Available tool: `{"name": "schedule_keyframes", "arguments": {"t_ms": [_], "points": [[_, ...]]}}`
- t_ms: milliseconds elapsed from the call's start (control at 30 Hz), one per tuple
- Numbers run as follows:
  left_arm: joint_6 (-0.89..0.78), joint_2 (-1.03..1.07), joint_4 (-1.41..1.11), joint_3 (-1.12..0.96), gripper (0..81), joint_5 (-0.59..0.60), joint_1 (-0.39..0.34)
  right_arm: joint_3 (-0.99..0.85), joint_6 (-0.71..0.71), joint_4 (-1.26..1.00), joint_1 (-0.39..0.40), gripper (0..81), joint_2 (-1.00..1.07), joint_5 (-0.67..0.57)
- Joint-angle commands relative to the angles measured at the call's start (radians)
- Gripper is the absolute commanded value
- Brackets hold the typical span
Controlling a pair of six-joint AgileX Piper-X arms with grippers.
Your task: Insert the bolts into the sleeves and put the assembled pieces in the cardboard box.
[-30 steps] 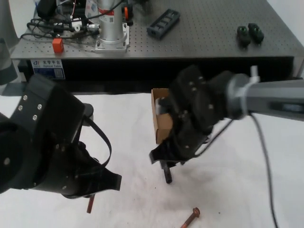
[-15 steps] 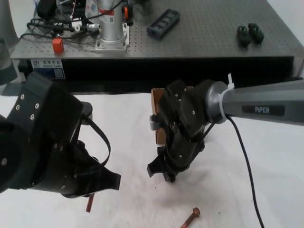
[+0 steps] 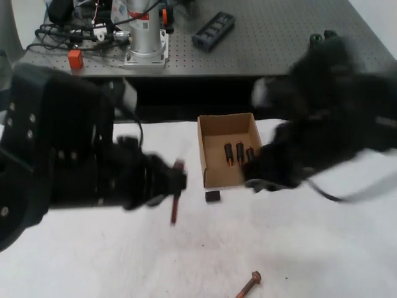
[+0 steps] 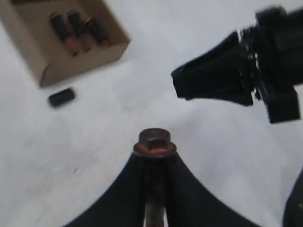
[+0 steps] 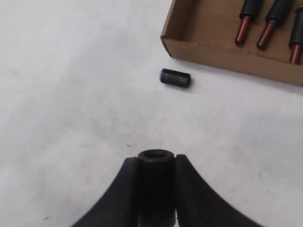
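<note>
One white cloth (image 3: 298, 248) covers the near surface, and behind it we see a grey perforated bench top (image 3: 279, 37) with cables and fixtures along its far side. Two black arms hang above the cloth: the left arm (image 3: 56, 161) looms at the near left of the high view, and the right arm (image 3: 335, 118), blurred, sits at the right, beside the box. Between them, toward the cloth's far edge, rests an open cardboard box (image 3: 223, 177). Inside it three assembled pieces (image 3: 239, 150) lie side by side, each dark at one end with copper thread showing at the other. The left gripper (image 4: 154, 158) has its fingers drawn narrow around a copper bolt (image 4: 154, 142), pinching the shank just under the six-sided head. In the high view that bolt hangs over the cloth near the box's near left corner. The right gripper (image 5: 156, 163) is clamped on a black sleeve (image 5: 156, 158), whose open bore faces its wrist camera. A loose sleeve (image 5: 175, 78) lies on its side on the cloth just beside the box's near wall, apart from it. A loose bolt (image 3: 248, 285) lies on the cloth well apart from the box, at the near edge of the high view.
</note>
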Motion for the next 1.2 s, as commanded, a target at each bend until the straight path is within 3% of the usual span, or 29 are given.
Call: {"name": "schedule_keyframes", "arguments": {"t_ms": [0, 133, 200, 400, 667, 1167], "points": [[-0.03, -0.007, -0.142, -0.007, 0.6, 0.066, 0.002, 0.1, 0.0, -0.047, -0.009, 1.4, -0.107, -0.147], [-0.174, 0.02, -0.373, -0.007, 0.6, 0.142, 0.002, 0.312, 0.112, -0.229, 0.038, 1.4, -0.285, -0.368], [-0.254, 0.044, -0.46, -0.007, 0.6, 0.186, 0.002, 0.392, 0.203, -0.361, 0.084, 1.4, -0.314, -0.395], [-0.333, 0.11, -0.556, -0.007, 0.6, 0.265, -0.019, 0.445, 0.347, -0.698, 0.187, 1.4, -0.242, -0.379], [-0.333, 0.117, -0.556, -0.007, 0.6, 0.273, -0.039, 0.445, 0.431, -1.008, 0.191, 1.4, -0.156, -0.269], [-0.325, 0.117, -0.556, -0.007, 0.6, 0.25, -0.039, 0.445, 0.376, -1.05, 0.191, 1.4, -0.205, -0.222]]}}
